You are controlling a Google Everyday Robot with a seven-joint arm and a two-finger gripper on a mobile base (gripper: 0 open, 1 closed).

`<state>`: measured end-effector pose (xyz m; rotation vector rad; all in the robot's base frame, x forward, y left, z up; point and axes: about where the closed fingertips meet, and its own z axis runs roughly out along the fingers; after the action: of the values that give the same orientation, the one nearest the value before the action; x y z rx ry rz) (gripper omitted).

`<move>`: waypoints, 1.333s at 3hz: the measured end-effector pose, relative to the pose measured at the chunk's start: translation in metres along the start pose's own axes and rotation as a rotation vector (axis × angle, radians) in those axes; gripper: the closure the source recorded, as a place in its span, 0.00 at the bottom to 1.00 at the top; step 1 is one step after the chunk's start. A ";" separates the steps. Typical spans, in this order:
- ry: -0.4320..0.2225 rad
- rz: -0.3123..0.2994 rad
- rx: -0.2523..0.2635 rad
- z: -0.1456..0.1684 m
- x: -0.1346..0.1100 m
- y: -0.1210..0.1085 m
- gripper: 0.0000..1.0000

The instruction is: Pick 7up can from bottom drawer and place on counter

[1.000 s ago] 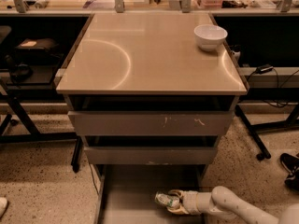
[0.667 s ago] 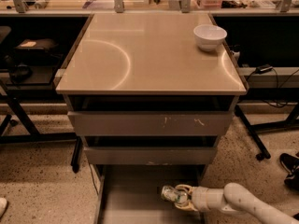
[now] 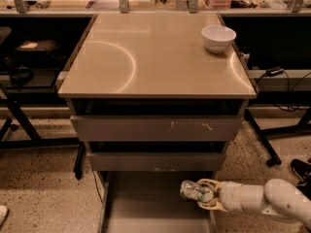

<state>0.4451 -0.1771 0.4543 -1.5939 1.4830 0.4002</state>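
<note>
The 7up can (image 3: pixel 193 191) is a small silver-and-green can lying sideways between the fingers of my gripper (image 3: pixel 200 193), above the right side of the open bottom drawer (image 3: pixel 146 208). The gripper is shut on the can; my white arm reaches in from the lower right. The beige counter (image 3: pixel 155 57) sits above, with two drawer fronts under its edge.
A white bowl (image 3: pixel 218 37) stands at the counter's back right corner. Black table legs and cables flank the cabinet on both sides. A dark shoe (image 3: pixel 302 169) lies on the speckled floor at the far right.
My gripper with the can has lifted well clear of the drawer floor and shifted slightly to the right.
</note>
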 end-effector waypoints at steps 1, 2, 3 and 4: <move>0.027 -0.039 0.009 -0.019 -0.012 -0.015 1.00; 0.027 -0.039 0.009 -0.019 -0.012 -0.015 1.00; 0.041 -0.089 0.016 -0.026 -0.036 -0.029 1.00; 0.052 -0.183 -0.006 -0.041 -0.090 -0.056 1.00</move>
<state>0.4625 -0.1589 0.5653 -1.7392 1.3612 0.2614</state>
